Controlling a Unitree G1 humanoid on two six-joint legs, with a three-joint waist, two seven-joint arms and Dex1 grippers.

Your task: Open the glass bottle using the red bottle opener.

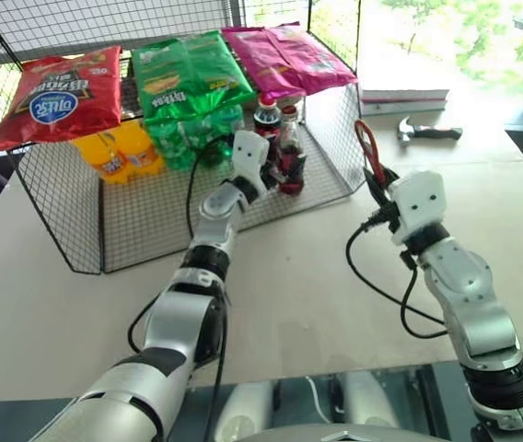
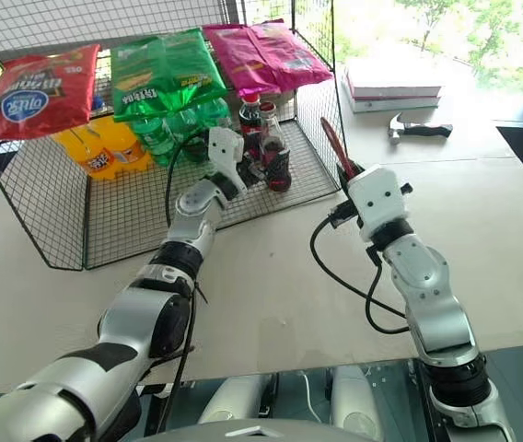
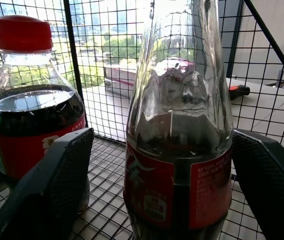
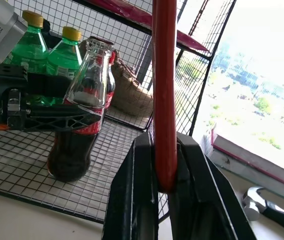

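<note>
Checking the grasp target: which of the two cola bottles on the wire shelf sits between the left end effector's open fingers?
The glass bottle, with the narrow neck and no red screw cap. The plastic cola bottle stands beside it, outside the fingers.

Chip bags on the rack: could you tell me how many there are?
3, side by side on top of the rack: red bag at the left, green bag in the middle, pink bag at the right.

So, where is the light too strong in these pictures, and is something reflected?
In the right wrist view the window behind the red bottle opener is washed out white; in the left wrist view the glass bottle mirrors bright window light on its neck; in the left eye view the top right corner is overexposed.
</note>
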